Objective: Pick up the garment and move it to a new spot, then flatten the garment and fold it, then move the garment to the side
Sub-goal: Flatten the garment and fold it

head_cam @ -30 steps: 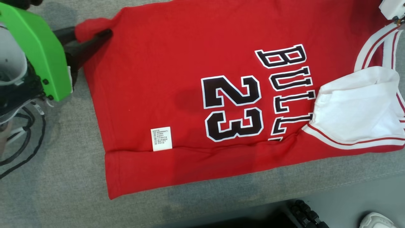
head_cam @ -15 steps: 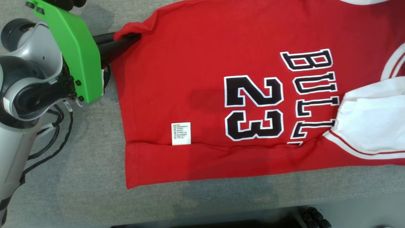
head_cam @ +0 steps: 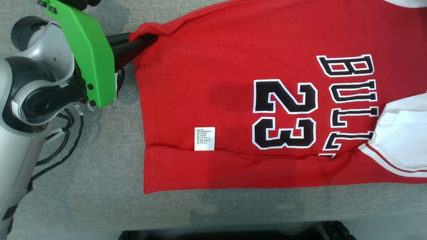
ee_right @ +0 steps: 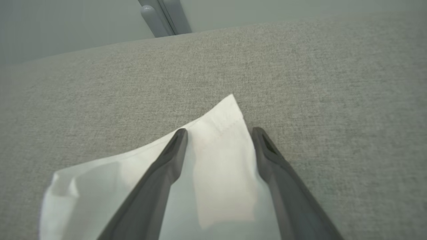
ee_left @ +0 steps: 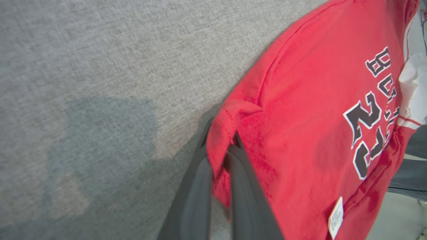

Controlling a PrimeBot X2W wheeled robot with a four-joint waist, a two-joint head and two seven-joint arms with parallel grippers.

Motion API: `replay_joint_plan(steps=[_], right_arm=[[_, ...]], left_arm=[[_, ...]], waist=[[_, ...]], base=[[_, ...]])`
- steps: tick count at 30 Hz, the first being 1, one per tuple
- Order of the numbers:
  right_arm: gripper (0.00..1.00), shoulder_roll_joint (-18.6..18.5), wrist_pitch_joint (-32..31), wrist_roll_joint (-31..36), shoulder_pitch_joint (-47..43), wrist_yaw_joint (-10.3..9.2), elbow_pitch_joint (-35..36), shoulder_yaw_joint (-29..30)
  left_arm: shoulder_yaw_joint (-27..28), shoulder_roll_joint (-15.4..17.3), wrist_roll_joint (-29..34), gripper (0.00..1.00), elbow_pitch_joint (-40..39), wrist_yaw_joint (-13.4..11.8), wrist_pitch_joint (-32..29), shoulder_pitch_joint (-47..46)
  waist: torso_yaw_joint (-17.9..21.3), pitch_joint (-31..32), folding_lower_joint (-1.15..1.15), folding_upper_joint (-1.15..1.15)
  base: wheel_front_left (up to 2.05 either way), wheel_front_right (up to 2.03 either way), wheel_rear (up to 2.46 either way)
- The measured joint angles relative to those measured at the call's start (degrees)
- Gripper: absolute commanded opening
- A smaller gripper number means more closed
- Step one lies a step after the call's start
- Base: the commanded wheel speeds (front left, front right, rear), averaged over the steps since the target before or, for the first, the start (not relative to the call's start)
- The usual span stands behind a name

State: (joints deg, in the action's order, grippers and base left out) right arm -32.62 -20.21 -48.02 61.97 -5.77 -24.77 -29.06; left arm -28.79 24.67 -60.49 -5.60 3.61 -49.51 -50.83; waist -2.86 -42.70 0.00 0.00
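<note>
Left pincer [head_cam: 147, 39] clamped; right pincer [ee_right: 220, 132] spread wide.

Head looks down; left wrist, close, shares the garment [head_cam: 233, 66].

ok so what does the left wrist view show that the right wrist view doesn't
Left wrist view: the left jaws shut on a bunched corner of the red garment, plus its 23 print, its white care label and a white sleeve at the far end.

Right wrist view: the right jaws open, astride a white fabric corner, with a pale grey post past the surface's far edge. Whether they touch the fabric cannot be told.

Both: the grey cloth surface and some white fabric lying on it.
</note>
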Motion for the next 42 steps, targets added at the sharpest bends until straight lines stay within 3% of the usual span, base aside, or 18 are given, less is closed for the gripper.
replay_joint_plan(steps=[7, 8, 10, 12, 16, 18, 25, 31, 42], right_arm=[[0.95, -0.4, 0.3, 0.0, 0.9, 0.21, -1.9, 0.3], [0.85, -0.4, 0.3, 0.0, 1.0, 0.21, -2.2, 0.4], [0.76, -0.5, 0.3, 0.0, 1.1, 0.21, -2.6, 0.4], [0.53, -0.5, 0.3, 0.0, 1.5, 0.21, -3.0, 0.4], [0.44, -0.5, 0.3, 0.0, 2.3, 0.51, -3.5, 0.4], [0.0, -0.5, 0.3, 0.0, 2.8, 0.73, -3.8, 0.4], [0.0, 0.8, 0.6, -0.4, 3.8, 1.77, -3.9, 0.2], [0.0, 2.4, 2.5, -2.4, 4.5, 3.94, -3.5, 1.4], [0.0, 2.2, 5.7, -5.8, 0.6, 7.38, -4.0, 3.4]], left_arm=[[-0.5, -0.4, 0.0, 0.0, 0.3, 0.5, 0.2, 0.0], [-0.6, -0.5, 0.0, 0.0, 0.3, 0.5, 0.3, 0.0], [-0.7, -0.6, 0.0, 0.0, 0.3, 0.5, 0.5, 0.0], [-0.9, -0.6, 0.0, 0.0, 0.4, 0.9, 0.5, -0.1], [-1.1, -0.8, 0.0, 0.0, 0.5, 1.0, 0.6, -0.2], [-1.1, -0.9, 0.0, 0.0, 0.5, 1.0, 0.7, -0.3], [-0.5, -0.5, 0.3, 0.0, 1.1, 1.4, 1.3, -0.8], [1.5, 1.1, 1.0, 0.0, 2.3, 1.4, 2.7, -0.8], [3.6, 2.4, 1.3, 0.0, 5.3, 1.5, 5.2, -0.7]], waist=[[-0.5, -0.2, 0.0, 0.0], [-0.6, -0.2, 0.0, 0.0], [-0.8, -0.2, 0.0, 0.0], [-1.0, -0.3, 0.0, 0.0], [-1.4, -0.4, 0.0, 0.0], [-1.6, -0.6, 0.0, 0.0], [-1.3, -1.0, 0.0, 0.0], [0.4, -0.8, 0.0, 0.0], [4.4, 1.3, 0.0, 0.0]], base=[[0.0, 0.0, 0.0], [0.0, 0.0, 0.0], [0.0, 0.0, 0.0], [0.0, 0.0, 0.0], [0.0, 0.0, 0.0], [0.0, 0.0, 0.0], [0.0, 0.0, 0.0], [0.0, 0.0, 0.0], [0.0, 0.0, 0.0]])
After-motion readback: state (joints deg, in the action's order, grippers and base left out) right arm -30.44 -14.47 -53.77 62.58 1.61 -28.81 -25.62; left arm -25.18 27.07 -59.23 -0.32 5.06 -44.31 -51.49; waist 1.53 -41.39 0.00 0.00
